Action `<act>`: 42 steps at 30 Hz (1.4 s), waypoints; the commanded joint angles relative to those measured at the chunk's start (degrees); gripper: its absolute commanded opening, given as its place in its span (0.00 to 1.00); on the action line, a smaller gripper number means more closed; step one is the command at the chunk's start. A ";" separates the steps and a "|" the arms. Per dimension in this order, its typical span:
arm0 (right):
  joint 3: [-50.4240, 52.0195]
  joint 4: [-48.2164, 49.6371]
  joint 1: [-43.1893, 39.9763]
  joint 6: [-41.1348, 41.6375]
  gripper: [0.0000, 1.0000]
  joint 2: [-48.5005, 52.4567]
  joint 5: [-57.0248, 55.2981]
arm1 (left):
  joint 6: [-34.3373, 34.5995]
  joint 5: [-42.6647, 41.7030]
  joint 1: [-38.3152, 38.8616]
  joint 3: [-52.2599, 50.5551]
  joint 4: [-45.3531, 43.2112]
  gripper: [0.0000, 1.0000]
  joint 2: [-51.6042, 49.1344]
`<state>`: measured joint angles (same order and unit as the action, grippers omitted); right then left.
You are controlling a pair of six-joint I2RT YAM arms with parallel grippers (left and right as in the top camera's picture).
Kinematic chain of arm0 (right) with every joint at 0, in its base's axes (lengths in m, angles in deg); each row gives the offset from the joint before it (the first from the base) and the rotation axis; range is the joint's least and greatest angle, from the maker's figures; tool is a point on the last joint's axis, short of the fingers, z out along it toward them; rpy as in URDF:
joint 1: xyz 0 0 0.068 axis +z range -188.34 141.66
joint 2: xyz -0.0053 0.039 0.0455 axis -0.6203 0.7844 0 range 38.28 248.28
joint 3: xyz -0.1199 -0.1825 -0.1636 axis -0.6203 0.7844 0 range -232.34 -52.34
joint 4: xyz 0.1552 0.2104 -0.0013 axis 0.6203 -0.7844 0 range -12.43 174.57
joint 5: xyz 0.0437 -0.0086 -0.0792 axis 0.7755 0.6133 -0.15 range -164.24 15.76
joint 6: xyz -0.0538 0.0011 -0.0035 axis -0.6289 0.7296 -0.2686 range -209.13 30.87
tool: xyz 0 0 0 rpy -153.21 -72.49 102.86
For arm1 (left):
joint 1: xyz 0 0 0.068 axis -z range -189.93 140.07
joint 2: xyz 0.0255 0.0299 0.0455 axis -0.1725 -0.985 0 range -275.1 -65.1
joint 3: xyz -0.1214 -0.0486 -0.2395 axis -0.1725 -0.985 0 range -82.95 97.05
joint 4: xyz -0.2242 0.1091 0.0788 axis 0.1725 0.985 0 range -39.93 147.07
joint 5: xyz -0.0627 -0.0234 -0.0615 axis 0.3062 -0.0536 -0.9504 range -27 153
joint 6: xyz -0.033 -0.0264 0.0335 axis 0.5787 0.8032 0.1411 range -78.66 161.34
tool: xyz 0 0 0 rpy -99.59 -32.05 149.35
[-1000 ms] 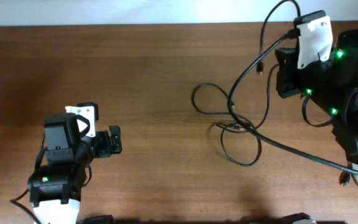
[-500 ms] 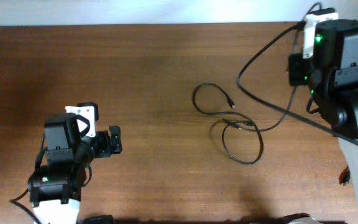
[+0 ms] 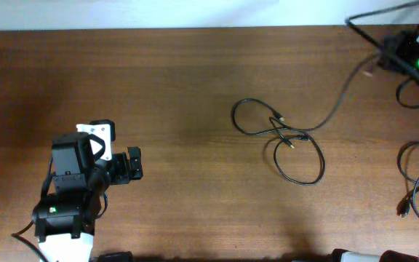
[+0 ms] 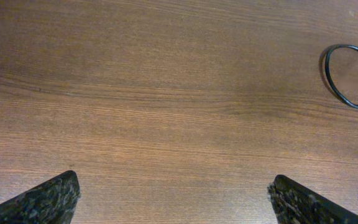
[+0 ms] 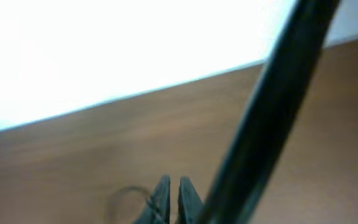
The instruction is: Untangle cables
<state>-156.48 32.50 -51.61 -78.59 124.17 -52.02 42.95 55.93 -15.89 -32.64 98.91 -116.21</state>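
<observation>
On table (image 3: 158, 87): thin blk cables (image 3: 282, 135), looped.

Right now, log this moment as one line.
left gripper: open, over bare table | right gripper: shut on one strand of cables | cables: crossed loops, tangled

Brown wooden table (image 3: 180, 87), pale wall (image 3: 158, 13).
</observation>
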 commanded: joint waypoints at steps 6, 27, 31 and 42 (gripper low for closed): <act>-14.21 2.19 4.28 5.09 0.04 -1.84 19.45 | 0.76 -0.61 0.17 0.42 -0.09 0.99 0.07; -14.80 -23.82 4.33 5.68 0.04 2.47 23.74 | 0.76 -0.61 0.17 0.42 -0.09 0.99 0.07; -14.80 -24.70 4.35 1.88 0.04 2.49 31.61 | 0.76 -0.61 0.17 0.42 -0.09 0.99 0.07; -10.54 -29.81 13.97 -8.68 0.04 2.99 34.10 | 0.76 -0.61 0.17 0.42 -0.09 0.99 0.07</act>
<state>-167.17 1.85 -42.22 -83.83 127.08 -20.28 42.95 55.91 -15.89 -32.64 98.89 -116.21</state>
